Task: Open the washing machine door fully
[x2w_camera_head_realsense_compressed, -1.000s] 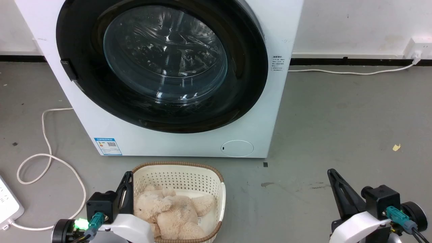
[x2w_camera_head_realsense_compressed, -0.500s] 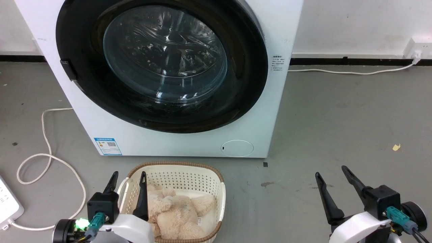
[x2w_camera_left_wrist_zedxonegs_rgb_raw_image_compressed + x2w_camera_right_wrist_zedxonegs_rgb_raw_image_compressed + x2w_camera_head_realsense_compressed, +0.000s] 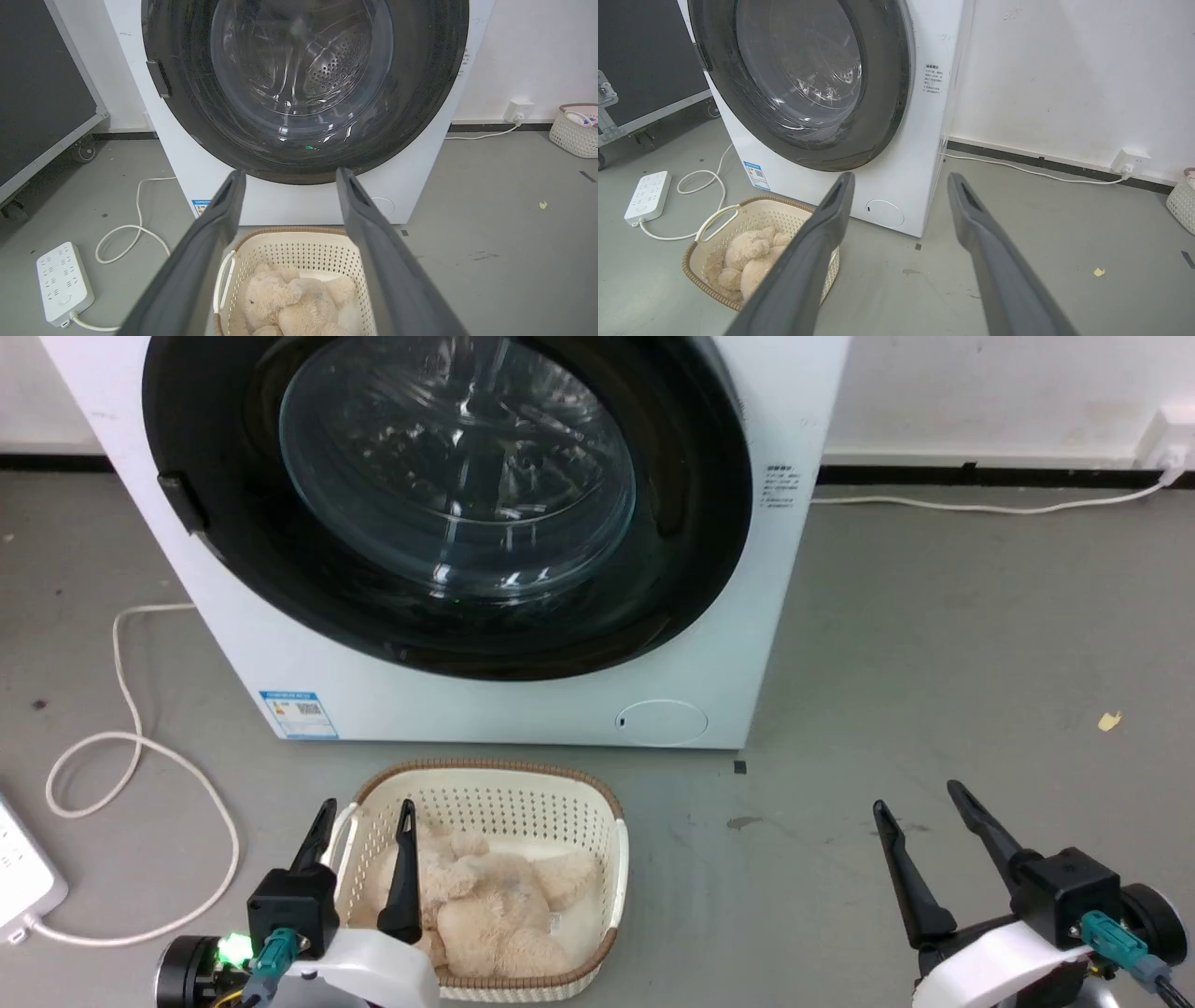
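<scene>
The washing machine door (image 3: 448, 504) sits closed on the white machine's (image 3: 467, 709) front, at the floor's (image 3: 934, 616) far side. Left jaws gape wide, empty, over the laundry basket's (image 3: 485, 770) left rim; right jaws gape wide, empty, above the floor

A cream perforated plastic basket (image 3: 485, 800) with a beige plush toy (image 3: 495, 915) stood on the grey floor (image 3: 934, 644) before the glossy black round door (image 3: 224, 523); rightward the floor lay open.
</scene>
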Motion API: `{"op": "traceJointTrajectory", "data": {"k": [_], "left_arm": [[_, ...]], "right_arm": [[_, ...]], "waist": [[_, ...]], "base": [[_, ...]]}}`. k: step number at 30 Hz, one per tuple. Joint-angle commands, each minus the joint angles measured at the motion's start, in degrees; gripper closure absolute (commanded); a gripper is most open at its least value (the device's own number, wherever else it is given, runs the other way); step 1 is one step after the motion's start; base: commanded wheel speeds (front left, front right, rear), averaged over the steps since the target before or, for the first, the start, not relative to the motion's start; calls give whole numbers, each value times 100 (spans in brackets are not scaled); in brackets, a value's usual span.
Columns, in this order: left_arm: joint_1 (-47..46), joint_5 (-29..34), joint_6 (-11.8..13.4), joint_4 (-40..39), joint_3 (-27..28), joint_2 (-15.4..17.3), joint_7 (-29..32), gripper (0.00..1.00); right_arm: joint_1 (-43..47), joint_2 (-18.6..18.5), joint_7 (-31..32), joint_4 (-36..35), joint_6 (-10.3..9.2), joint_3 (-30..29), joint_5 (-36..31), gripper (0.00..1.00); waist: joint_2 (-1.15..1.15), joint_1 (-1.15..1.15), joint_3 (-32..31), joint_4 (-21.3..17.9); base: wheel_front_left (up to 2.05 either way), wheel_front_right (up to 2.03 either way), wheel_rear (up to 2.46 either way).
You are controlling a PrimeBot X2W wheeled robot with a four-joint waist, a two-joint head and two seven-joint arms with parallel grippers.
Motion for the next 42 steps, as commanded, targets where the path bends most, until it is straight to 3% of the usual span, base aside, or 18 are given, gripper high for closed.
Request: {"op": "traceJointTrajectory", "data": {"k": [1,21,22,23,33,42], "left_arm": [[-135,-44,50,-60,-54,2,-70,0],[-493,-159,259,-300,-297,2,-322,0],[-540,-174,282,-319,-336,3,-346,0],[-565,-183,294,-328,-357,3,-358,0],[-805,-261,425,-426,-537,3,-501,0],[-968,-316,511,-498,-665,3,-597,0]], "right_arm": [[-76,-75,-68,-69,1,23,46,0],[-1033,-721,-87,-267,2,36,765,0],[-1180,-725,-12,-250,2,-46,939,91],[-1260,-712,26,-234,2,-100,1039,100],[-2510,-383,874,173,2,-763,2322,100],[-3533,-322,1530,600,3,-1052,2661,100]], "waist": [[0,0,78,44],[0,0,788,318],[0,0,874,356],[0,0,912,376],[0,0,1362,590],[0,0,1699,738]], "base": [[0,0,0],[0,0,0],[0,0,0],[0,0,0],[0,0,0],[0,0,0]]}}
